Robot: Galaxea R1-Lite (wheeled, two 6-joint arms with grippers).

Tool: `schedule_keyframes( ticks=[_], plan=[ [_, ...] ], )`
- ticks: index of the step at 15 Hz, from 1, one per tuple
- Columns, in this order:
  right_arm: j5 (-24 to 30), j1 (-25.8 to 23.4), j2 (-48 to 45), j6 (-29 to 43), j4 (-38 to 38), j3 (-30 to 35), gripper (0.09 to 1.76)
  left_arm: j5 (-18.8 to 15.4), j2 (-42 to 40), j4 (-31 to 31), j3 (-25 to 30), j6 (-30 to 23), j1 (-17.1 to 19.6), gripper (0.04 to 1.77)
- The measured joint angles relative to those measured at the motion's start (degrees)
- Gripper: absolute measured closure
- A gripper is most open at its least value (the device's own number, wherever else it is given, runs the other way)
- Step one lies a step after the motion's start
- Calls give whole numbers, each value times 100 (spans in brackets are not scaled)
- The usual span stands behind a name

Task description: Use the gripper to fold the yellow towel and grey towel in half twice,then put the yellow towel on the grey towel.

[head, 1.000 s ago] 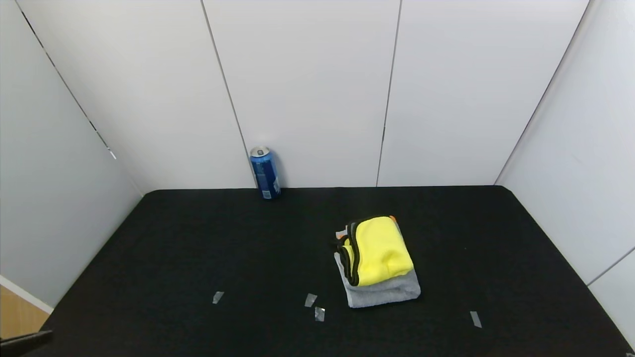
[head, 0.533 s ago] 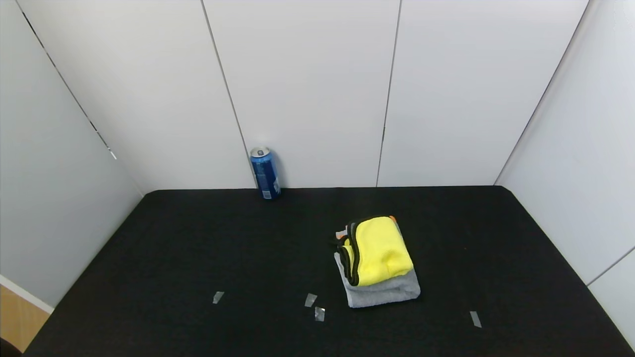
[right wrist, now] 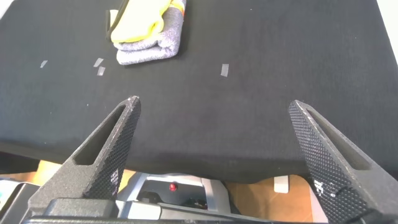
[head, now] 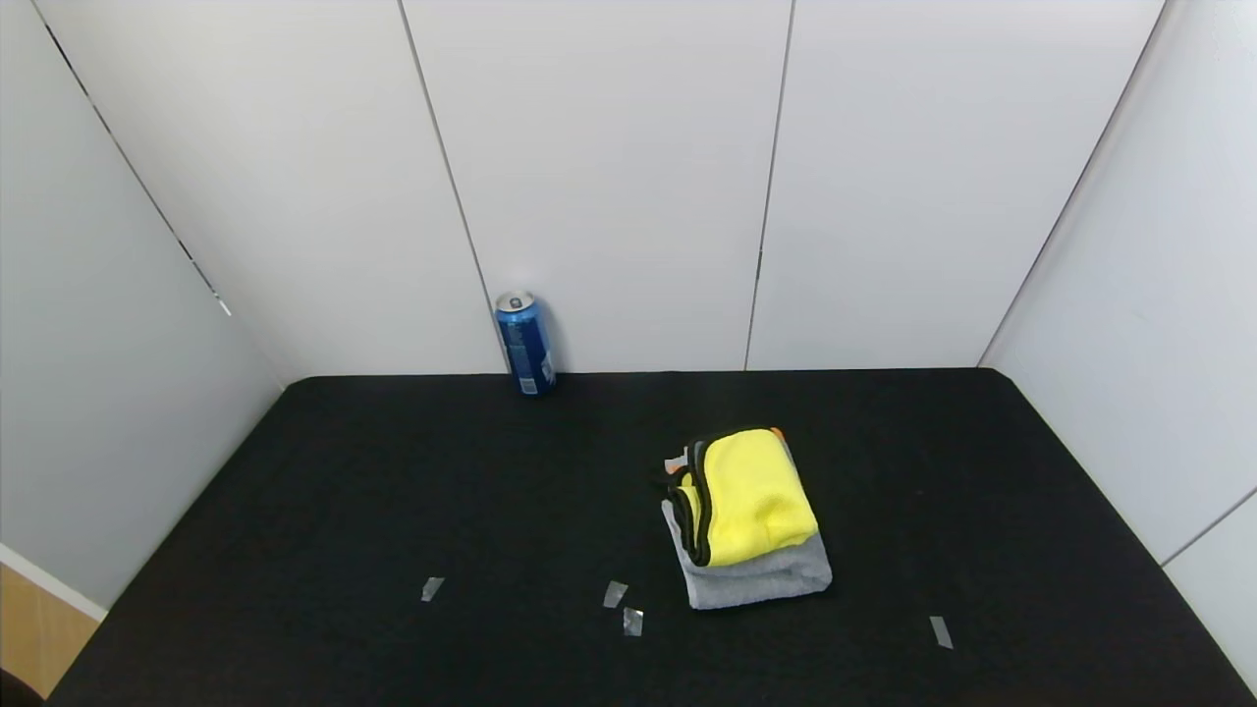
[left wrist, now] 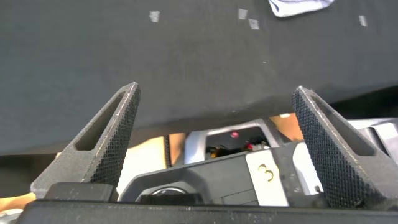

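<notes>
The yellow towel (head: pixel 751 495) lies folded on top of the folded grey towel (head: pixel 761 579), right of the middle of the black table (head: pixel 393 491). Orange marks show at the stack's far edge. In the right wrist view the yellow towel (right wrist: pixel 142 17) sits on the grey towel (right wrist: pixel 152 46), far from my right gripper (right wrist: pixel 214 106), which is open and empty by the table's near edge. My left gripper (left wrist: pixel 217 93) is open and empty at the near edge; the grey towel (left wrist: pixel 297 6) shows far off. Neither gripper shows in the head view.
A blue can (head: pixel 524 343) stands at the back of the table against the white wall. Small bits of tape (head: pixel 615 593) lie on the table near the front, one more (head: pixel 941 631) at the right. White walls close in three sides.
A dark piece of the left arm at the head view's lower left corner has gone out of view. The towels have not moved.
</notes>
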Motion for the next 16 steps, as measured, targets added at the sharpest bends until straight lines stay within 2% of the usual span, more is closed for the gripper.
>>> schedule_keyframes(
  ticks=[2,6,10,12,16],
  plan=[
    [-1,0,-105,2,49,17,14,-167,-199,134,-11,246,288,9],
    [-26,0,-325,-13,46,166,14,-805,-640,352,44,580,940,9],
    [-201,5,-634,-24,-68,254,14,-795,-1081,222,279,597,1050,9],
    [-446,9,-783,-50,-482,389,14,-772,-1320,13,489,596,1056,9],
    [-980,9,-867,-367,-1643,894,14,-417,-1787,-1221,1326,640,1058,9]
  ],
)
